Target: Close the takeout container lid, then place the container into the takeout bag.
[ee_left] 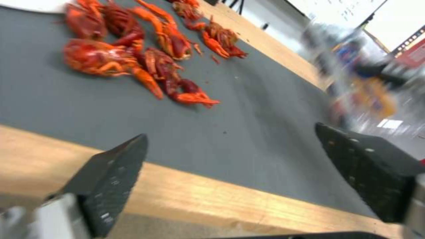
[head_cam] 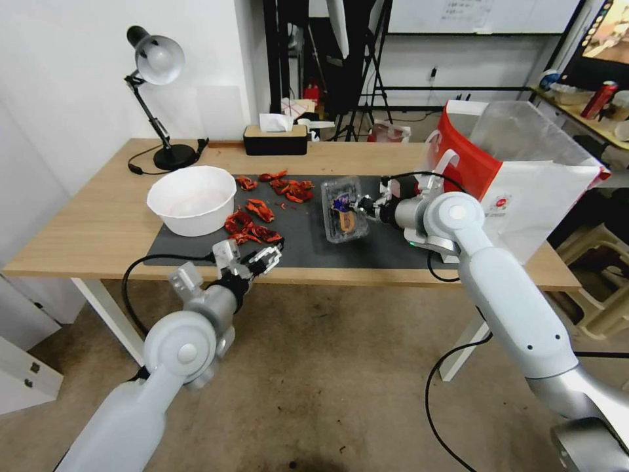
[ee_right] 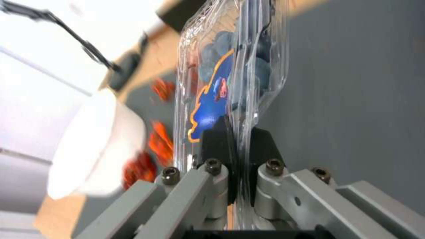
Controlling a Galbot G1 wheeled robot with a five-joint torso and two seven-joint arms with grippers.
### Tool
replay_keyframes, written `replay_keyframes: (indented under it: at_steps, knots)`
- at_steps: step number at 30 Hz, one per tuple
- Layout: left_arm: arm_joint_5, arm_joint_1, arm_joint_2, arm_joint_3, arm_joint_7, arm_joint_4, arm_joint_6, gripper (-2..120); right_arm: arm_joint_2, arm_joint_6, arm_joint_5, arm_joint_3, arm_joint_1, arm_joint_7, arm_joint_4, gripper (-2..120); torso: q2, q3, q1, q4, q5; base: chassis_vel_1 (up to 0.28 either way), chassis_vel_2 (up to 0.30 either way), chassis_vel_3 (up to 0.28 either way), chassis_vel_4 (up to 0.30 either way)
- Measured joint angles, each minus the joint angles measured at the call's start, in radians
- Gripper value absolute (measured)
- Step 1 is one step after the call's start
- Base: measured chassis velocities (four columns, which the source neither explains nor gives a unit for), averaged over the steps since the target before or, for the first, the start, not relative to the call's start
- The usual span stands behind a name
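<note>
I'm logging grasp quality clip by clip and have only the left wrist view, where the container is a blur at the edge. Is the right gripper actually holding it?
Observer: Yes. The right gripper has its fingers shut on the rim of the takeout container, pinching both clear halves together.
Operator: Is there anything inside?
Observer: Dark blue berries show through the plastic.
Operator: And where is the bag?
Observer: The takeout bag stands open just to the right of the container, which is not in it yet.
</note>
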Motion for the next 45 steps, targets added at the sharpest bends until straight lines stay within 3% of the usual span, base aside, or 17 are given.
replay_keyframes:
  at_steps: [9,11,17,18,24,28,36,43,45]
  knots:
    - [0.058,0.105,-0.019,-0.068,0.025,-0.055,-0.013,100,-0.031,0.133,-0.246,-0.03,0.096,-0.085,0.103,0,0.0,0.0,0.0,0.0001,0.0,0.0,0.0,0.0,0.0]
    - [0.065,0.118,-0.026,-0.081,0.027,-0.062,-0.016,100,-0.045,0.182,-0.375,-0.035,0.132,-0.094,0.114,0,0.0,0.0,0.0,0.0001,0.0,0.0,0.0,0.0,0.0]
    - [0.077,0.139,-0.044,-0.093,0.032,-0.069,-0.022,100,-0.066,0.231,-0.521,-0.029,0.19,-0.069,0.123,0,0.0,0.0,0.0,0.0002,0.0,0.0,0.0,0.0,0.0]
    - [0.085,0.148,-0.052,-0.097,0.035,-0.07,-0.025,100,-0.083,0.245,-0.611,-0.019,0.213,-0.048,0.118,0,0.0,0.0,0.0,0.0002,-0.0002,0.0,0.0,0.0,0.0]
    - [0.095,0.162,-0.064,-0.102,0.039,-0.07,-0.035,100,-0.159,0.196,-0.813,0.016,0.23,0.07,0.094,0,0.0,0.0,0.0,-0.0003,0.0003,0.0,0.0,0.0,0.0]
    - [0.1,0.16,-0.07,-0.096,0.039,-0.063,-0.036,100,-0.19,0.168,-0.874,0.04,0.198,0.12,0.07,0,0.0,0.0,0.0,0.0001,0.0004,0.0,0.0,0.0,0.0]
    - [0.103,0.158,-0.075,-0.084,0.037,-0.06,-0.036,100,-0.216,0.134,-0.793,0.097,0.099,0.192,0.086,0,0.0,0.0,0.0,-0.0002,0.0,0.0,0.0,0.0,0.0]
    - [0.104,0.158,-0.077,-0.08,0.032,-0.05,-0.038,100,-0.215,0.112,-0.639,0.118,0.042,0.254,0.128,0,0.0,0.0,0.0,0.0001,0.0,0.0,0.0,0.0,0.0]
    - [0.102,0.158,-0.07,-0.081,0.03,-0.051,-0.038,100,-0.213,0.103,-0.57,0.124,0.035,0.285,0.144,7,0.0,0.0,0.0,0.0001,-0.0002,0.0,0.0,0.0,0.0]
